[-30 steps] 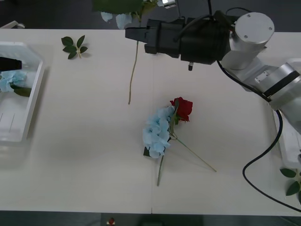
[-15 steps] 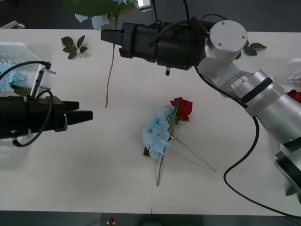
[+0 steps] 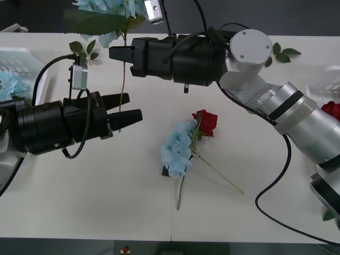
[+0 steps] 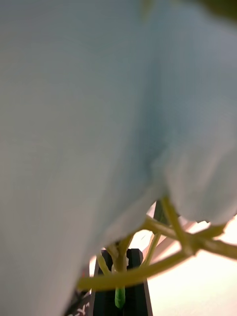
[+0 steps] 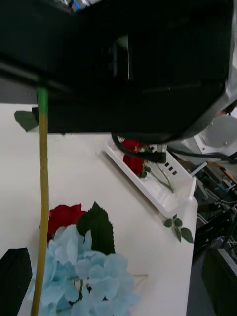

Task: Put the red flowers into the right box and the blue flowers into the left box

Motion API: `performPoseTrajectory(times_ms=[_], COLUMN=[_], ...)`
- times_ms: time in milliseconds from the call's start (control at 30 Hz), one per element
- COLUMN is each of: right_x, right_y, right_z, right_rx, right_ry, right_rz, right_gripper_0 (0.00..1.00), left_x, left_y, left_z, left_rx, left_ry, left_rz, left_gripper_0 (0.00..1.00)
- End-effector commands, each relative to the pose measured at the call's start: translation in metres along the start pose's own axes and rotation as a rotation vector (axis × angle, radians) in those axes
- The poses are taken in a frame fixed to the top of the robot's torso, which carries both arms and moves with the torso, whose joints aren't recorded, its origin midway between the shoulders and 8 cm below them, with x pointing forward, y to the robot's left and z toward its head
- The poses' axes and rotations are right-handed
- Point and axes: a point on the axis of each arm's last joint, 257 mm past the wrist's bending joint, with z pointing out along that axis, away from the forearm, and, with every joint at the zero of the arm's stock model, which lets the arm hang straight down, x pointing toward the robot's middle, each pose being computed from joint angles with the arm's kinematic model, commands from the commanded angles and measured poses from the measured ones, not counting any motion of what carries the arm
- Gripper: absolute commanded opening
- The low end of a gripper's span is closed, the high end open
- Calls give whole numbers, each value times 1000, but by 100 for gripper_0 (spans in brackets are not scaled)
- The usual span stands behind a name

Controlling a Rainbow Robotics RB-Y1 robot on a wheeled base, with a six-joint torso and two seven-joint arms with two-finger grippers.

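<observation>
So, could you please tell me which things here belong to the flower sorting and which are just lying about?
Job:
- pale blue flower cluster on a thin green stem, gripped by the right tool
- open left tool beside that stem
- blue cluster and red rose on the table
- white plastic boxes

Lying about:
- loose green leaf sprigs

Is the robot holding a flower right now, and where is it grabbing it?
Yes. The right tool pinches a blue flower by its thin green stem, just below the petals. The left tool is open beside the hanging stem, holding nothing.
</observation>
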Motion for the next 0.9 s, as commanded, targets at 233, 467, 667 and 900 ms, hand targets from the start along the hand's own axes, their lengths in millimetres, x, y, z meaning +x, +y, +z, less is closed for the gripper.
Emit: performPoseTrajectory(times_ms=[233, 467, 667, 900], right_x=[-21, -22, -23, -22], right_y=[16, 16, 17, 14], right_z=[7, 7, 7, 4], right_rx=[-18, -17, -19, -13], right_ry=[-21, -27, -28, -22], right_rz=[-67, -62, -62, -67], right_gripper_0=[0, 0, 0, 18], left_x=[-29, -28, -29, -30], left_y=[11, 17, 21, 22], left_z=[5, 5, 5, 5], left_rx=[-31, -41, -46, -50], left_ry=[-40, -36, -36, -38], left_rz=[71, 64, 65, 63], left_gripper_0=[26, 0, 0, 0])
